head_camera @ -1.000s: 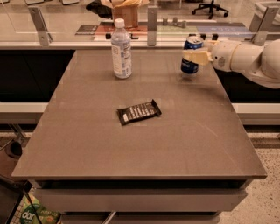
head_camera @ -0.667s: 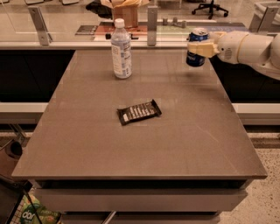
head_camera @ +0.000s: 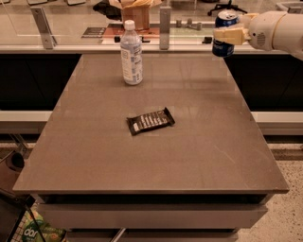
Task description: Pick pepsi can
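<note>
Nearest, low at 7 o'clock under the table's front edge, a green bag [head_camera: 42, 231] peeks out. The grey table [head_camera: 199, 156] fills most of what I see. Close to its centre lies a dark candy bar [head_camera: 150, 121], flat, with its long side running slightly uphill toward 2 o'clock.

Farther back, at about 11 o'clock from the bar and well apart from it, a clear water bottle [head_camera: 131, 54] with a white cap stands upright near the far edge.

At 1 o'clock, by the table's far right corner, is my end effector [head_camera: 226, 34]. It reaches in from the right, and its beige fingers are closed around the middle of the pepsi can [head_camera: 222, 48]. I hold the blue can upright, silver top up. Its base hangs well above the table.

Beyond the table, a glass panel [head_camera: 85, 23] runs across, with a cardboard box [head_camera: 137, 13] behind it at 12 o'clock.
</note>
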Action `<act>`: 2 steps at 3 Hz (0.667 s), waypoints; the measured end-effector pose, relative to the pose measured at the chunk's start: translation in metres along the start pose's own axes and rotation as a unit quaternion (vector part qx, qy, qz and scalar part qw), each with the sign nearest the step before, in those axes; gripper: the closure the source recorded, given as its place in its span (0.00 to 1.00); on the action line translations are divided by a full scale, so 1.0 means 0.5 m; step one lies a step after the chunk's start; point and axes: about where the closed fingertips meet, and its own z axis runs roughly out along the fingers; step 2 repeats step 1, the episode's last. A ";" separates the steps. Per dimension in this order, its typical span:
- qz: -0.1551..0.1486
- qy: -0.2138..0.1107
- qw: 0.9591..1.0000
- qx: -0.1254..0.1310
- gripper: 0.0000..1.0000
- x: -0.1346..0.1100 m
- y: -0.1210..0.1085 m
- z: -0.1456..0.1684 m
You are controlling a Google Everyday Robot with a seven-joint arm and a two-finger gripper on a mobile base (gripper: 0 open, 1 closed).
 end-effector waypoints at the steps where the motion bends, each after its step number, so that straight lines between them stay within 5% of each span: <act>1: -0.001 0.000 1.000 0.001 1.00 -0.001 -0.002 -0.001; 2: -0.001 0.000 1.000 0.001 1.00 -0.001 -0.002 -0.001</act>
